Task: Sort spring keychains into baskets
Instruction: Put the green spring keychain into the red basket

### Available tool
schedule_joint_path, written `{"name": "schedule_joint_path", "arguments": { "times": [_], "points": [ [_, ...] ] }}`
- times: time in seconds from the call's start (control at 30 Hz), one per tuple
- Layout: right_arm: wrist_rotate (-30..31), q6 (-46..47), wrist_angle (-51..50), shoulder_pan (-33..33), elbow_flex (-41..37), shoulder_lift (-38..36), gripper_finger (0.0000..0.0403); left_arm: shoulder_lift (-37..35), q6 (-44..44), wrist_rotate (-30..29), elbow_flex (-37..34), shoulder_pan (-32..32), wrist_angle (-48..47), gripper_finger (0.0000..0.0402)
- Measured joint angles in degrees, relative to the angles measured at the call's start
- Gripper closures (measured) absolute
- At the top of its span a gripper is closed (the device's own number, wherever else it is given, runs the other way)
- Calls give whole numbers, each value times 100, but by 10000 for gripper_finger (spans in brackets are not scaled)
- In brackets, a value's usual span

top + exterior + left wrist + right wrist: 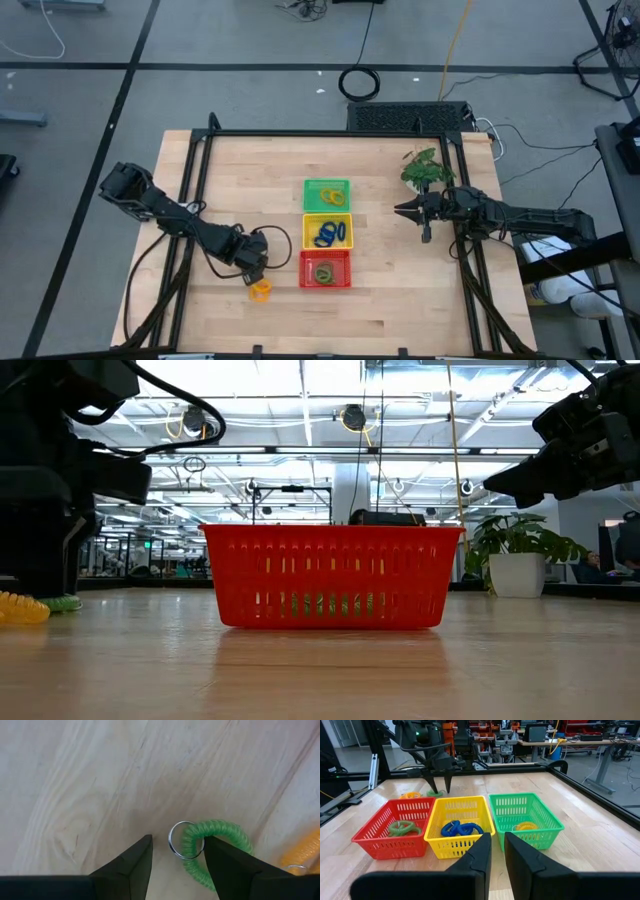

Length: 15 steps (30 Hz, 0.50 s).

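Orange coil: near left, loose on the table.
Green coil: beside it; light, springy, likely slippery; pinch the coil, not the ring.
Left gripper: spread, straddling the ring.
Red basket: greens inside.
Right gripper: far right, nearly together, empty.

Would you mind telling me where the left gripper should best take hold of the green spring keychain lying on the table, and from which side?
Probably the coil band itself, from straight above. The green spring keychain lies flat on the table, one arc beside its metal split ring sitting between the left gripper's open fingers. Closing across that springy band should hold better than the thin, slippery ring.
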Motion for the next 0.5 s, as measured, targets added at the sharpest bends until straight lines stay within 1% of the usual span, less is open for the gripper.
{"name": "schedule_joint_path", "arguments": {
  "times": [0.3, 0.4, 0.5],
  "points": [
    [-1, -1, -2, 0, 0, 0, 364, 0, 37, -35, 0, 9, 53, 218],
    [0, 1, 0, -1, 0, 0, 365, 1, 37, -33, 0, 9, 95, 239],
    [1, -1, 0, 0, 0, 0, 364, 2, 105, -33, 0, 9, 152, 278]
  ]
}}
